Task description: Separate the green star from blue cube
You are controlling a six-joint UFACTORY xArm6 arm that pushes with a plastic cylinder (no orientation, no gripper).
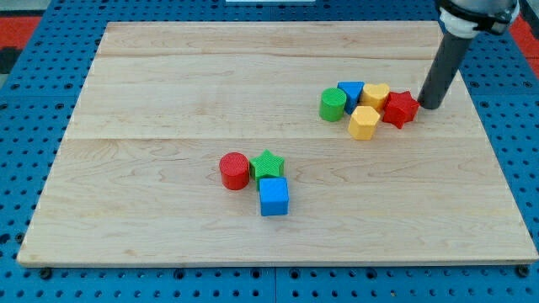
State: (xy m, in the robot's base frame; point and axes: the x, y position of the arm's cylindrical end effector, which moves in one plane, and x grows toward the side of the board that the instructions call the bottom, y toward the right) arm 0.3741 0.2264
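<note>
Just below the centre of the wooden board, the green star touches the blue cube directly beneath it, with a red cylinder against the star's left side. My tip, a bare rod with no fingers to spread or press, stands at upper right, just right of the red star. That star crowds two yellow blocks, a partly hidden blue block of unclear shape, and a green cylinder. The rod's top is cut off by the frame

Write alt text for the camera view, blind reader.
Green star touches the blue cube just below it, red cylinder at its left, mid-board. My tip rests far off at the view's upper right, beside a red star in a five-block cluster.
</note>
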